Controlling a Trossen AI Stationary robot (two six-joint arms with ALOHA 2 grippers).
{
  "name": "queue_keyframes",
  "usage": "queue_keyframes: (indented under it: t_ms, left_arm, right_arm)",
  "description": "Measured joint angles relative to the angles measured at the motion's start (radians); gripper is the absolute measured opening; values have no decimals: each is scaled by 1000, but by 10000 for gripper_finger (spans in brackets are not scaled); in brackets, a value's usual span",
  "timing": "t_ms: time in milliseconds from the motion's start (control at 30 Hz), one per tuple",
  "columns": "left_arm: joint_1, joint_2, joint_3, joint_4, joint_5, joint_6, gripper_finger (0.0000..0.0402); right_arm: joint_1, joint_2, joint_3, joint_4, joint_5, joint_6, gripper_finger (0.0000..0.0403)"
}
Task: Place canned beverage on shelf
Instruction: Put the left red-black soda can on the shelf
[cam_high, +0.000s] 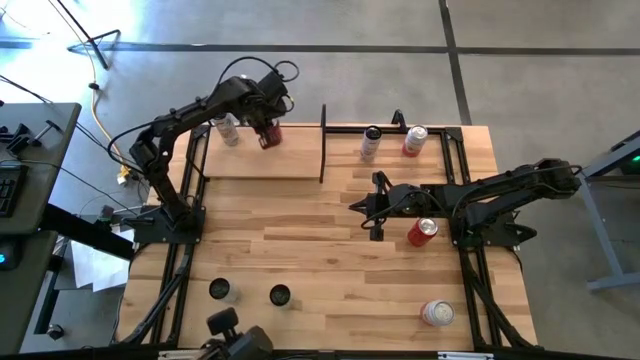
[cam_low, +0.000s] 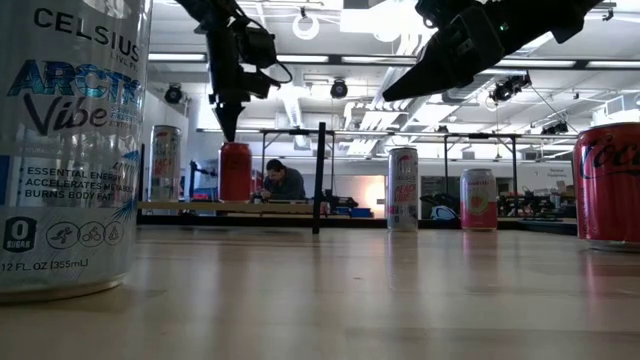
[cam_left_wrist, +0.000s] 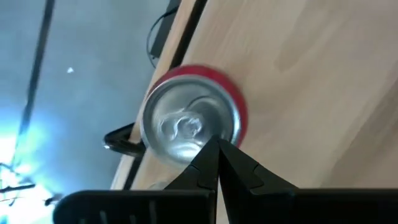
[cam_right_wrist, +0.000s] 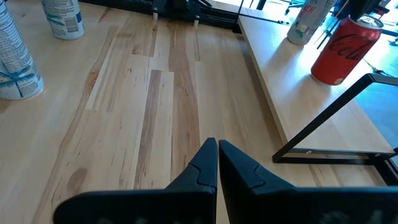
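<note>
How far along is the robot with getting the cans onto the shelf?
Two cans stand on the shelf: a red can and a white can. The left tool hangs shut directly over the red one, holding nothing. The right tool waits over the table. Cans still off the shelf include another red can.

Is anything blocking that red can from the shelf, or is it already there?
Nothing visible blocks it. The red can already stands upright on the shelf, beside a pale can. The left gripper hangs just above the red can with fingers shut, apart from it. The right gripper waits over the table.
</note>
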Motion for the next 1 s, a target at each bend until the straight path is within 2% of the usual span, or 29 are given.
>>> queue_keyframes:
  t_ms: [433, 500, 667, 833, 1000]
  left_arm:
    - [28, -45, 0, 40, -15, -45, 0]
    - [28, -67, 0, 56, 18, -46, 0]
    - [-22, -95, 0, 62, 176, -26, 0]
    - [-90, -41, 1, 101, 172, -19, 0]
    - [-94, 29, 1, 127, 127, -59, 0]
  right_arm:
    - [0, 0, 0, 0, 0, 0, 0]
    - [0, 0, 0, 0, 0, 0, 0]
    - [0, 0, 0, 7, 0, 0, 0]
    - [0, 0, 0, 27, -1, -2, 0]
    - [0, 0, 0, 22, -9, 2, 0]
